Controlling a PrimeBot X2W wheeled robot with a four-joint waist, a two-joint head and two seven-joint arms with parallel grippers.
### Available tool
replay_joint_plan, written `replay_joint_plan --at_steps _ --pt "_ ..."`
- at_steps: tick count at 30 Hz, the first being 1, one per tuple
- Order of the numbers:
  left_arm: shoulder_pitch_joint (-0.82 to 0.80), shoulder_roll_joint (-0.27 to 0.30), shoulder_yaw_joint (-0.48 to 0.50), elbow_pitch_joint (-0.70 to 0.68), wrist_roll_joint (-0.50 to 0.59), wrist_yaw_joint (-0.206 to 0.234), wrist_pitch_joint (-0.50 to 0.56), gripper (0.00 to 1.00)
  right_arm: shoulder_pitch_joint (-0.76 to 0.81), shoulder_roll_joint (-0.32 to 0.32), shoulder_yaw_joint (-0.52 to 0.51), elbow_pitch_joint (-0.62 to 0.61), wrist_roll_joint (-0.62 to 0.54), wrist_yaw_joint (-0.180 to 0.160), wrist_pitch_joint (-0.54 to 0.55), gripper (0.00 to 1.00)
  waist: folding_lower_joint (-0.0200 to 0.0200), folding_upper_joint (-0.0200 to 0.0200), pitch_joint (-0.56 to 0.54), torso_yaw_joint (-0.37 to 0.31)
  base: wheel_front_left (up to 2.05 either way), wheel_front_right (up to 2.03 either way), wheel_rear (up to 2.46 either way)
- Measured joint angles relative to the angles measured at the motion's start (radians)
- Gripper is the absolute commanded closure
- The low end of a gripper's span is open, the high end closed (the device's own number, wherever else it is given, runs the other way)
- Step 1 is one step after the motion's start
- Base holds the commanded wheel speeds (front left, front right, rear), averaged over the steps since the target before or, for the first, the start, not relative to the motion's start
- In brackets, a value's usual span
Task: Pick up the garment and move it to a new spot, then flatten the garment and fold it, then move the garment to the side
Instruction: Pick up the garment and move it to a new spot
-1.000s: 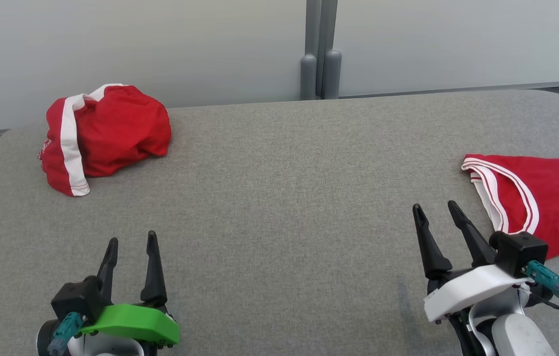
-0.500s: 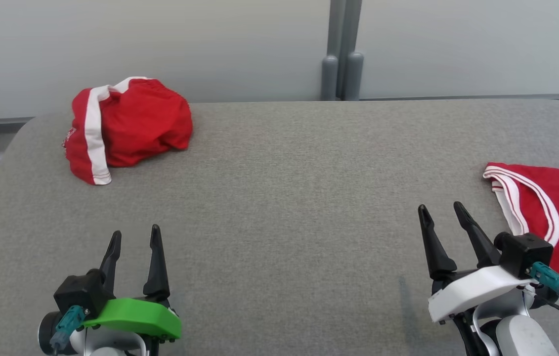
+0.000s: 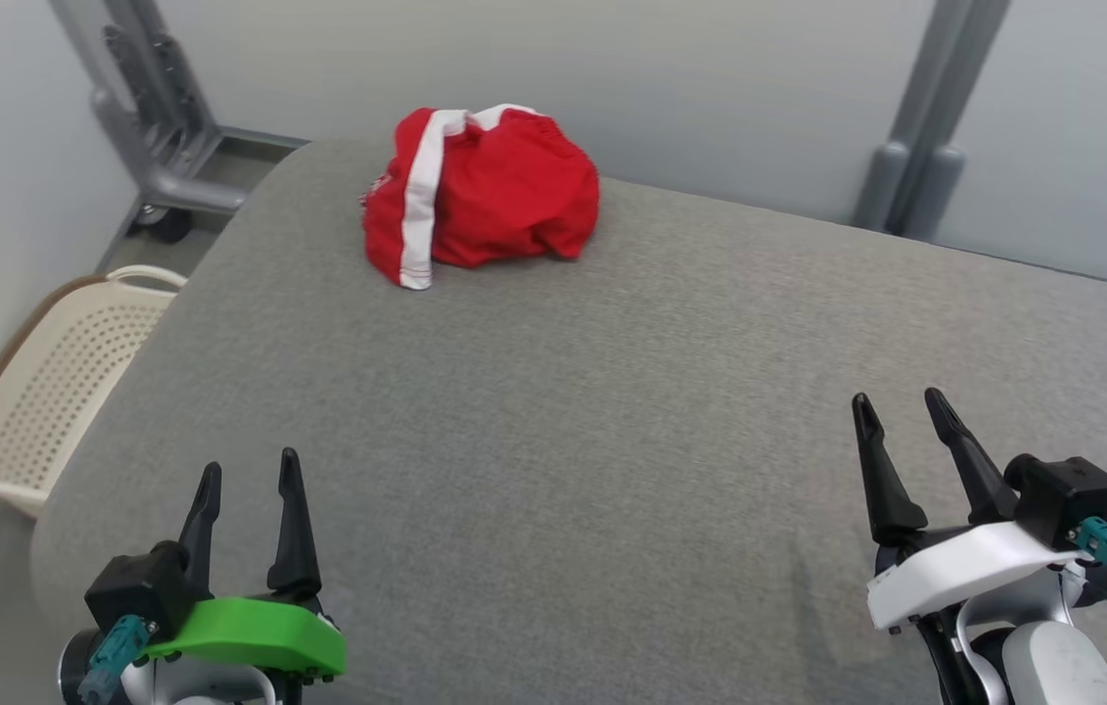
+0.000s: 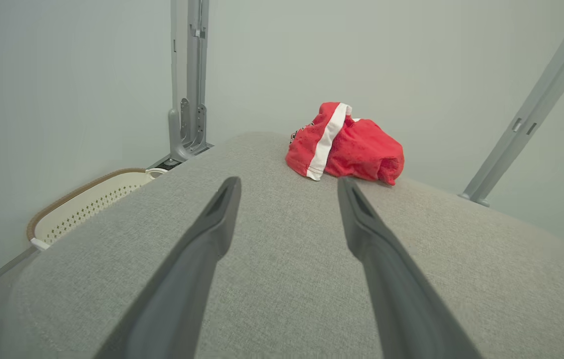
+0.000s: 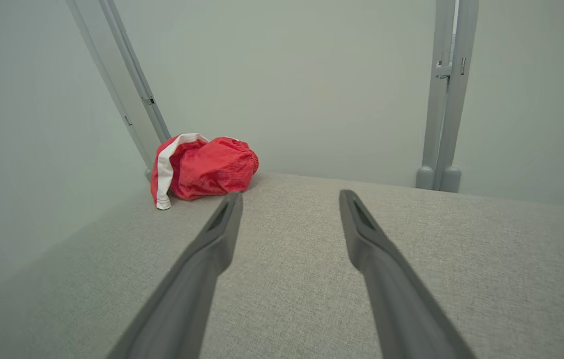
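0 of 3 stages done: by my reading nothing has begun. The red shorts (image 3: 480, 191) lie in a crumpled heap, not lifted, not flattened, not folded.
Garment position: far left corner of the grey table (image 3: 563, 441), close to its far edge.
Garment state: bunched into a rounded lump, with 1 white side stripe running down the side nearest the table's left edge and a strip of waistband showing on top.
Left gripper (image 3: 250, 465): at the table's near left corner, 2 dark fingers spread wide with only bare table fabric between them. It holds nothing and is well apart from the shorts.
Right gripper (image 3: 898, 399): over the table's near side, well short of its right end, fingers just as wide apart and empty, further from the shorts than the left one.
Contact: both sets of fingertips are well above the table top. Neither touches the shorts.
Remaining, as I judge it: reach to the far left corner, grasp the heap, carry it toward the table's middle, spread it flat, fold it, then slide it to 1 side.
Beside the table: a cream perforated basket (image 3: 64, 382) on the floor just off the left edge.
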Motion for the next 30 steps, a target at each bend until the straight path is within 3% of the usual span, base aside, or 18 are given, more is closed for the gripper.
replay_joint_plan --at_steps 6,11,23,30 --pt "0.011 -0.004 0.011 -0.01 -0.007 0.0 -0.004 0.0 -0.003 0.001 0.01 -0.011 -0.004 0.0 0.01 0.0 0.0 0.0 0.013 0.111 0.0 0.0 0.0" --pt "0.012 -0.009 0.016 -0.012 -0.007 0.0 -0.009 0.0 -0.008 0.0 0.015 -0.014 -0.008 0.0 0.013 0.0 0.0001 0.0 0.032 0.159 0.0 0.0 0.0" --pt "-0.016 -0.009 0.033 -0.021 -0.01 -0.01 -0.013 0.0 -0.013 0.0 0.001 -0.033 -0.016 0.0 0.016 0.0 0.0001 0.0 0.065 0.126 0.0 0.0 0.0" --pt "-0.13 0.051 0.033 -0.052 0.021 -0.036 0.014 0.0 -0.024 0.0 -0.01 -0.056 -0.02 0.0 0.013 0.0 0.0001 0.0 0.081 0.095 0.0 0.0 0.0"
